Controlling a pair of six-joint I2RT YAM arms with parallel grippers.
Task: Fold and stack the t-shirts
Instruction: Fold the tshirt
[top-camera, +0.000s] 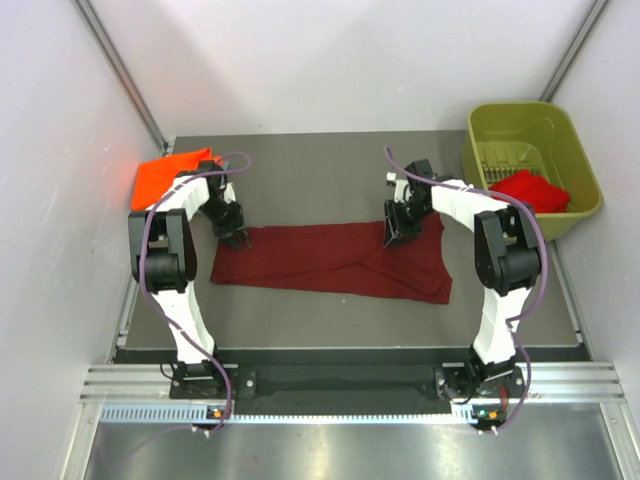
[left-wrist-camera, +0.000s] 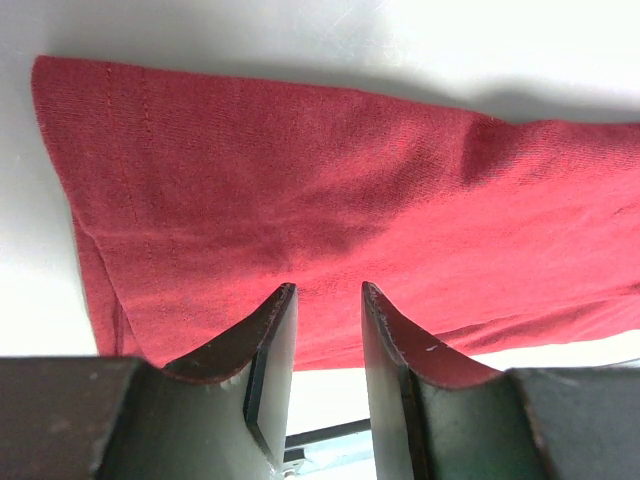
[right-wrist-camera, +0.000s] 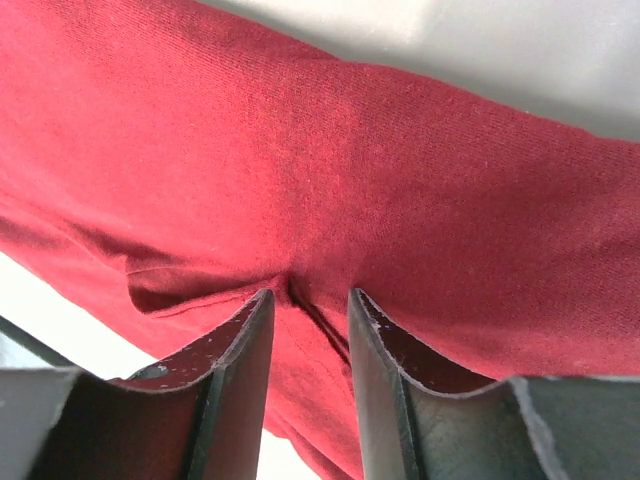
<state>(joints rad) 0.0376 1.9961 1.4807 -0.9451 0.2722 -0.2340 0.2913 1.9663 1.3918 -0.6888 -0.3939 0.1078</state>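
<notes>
Maroon t-shirt (top-camera: 330, 262): lies on the grey worktop (top-camera: 340, 180) between the two arms, folded lengthwise into a long band that runs left to right, with its right end wider than its left.
Left pincer (top-camera: 237, 238): down at the far left edge of the maroon band. Its jaws stand apart with a narrow gap, and the fingertips (left-wrist-camera: 280, 300) reach the hem. Pale worktop shows in the gap, with no cloth caught there.
Right pincer (top-camera: 398, 236): down on the far edge of the band near its right end. Its jaws are parted, the fingertips (right-wrist-camera: 258, 305) are pressed into the cloth, and a small crease is gathered between them.
Orange t-shirt (top-camera: 160, 175): folded at the far left corner of the worktop, behind the left arm.
Red t-shirt (top-camera: 530, 188): bunched inside the olive-green bin (top-camera: 520, 106), at the far right beside the worktop.
</notes>
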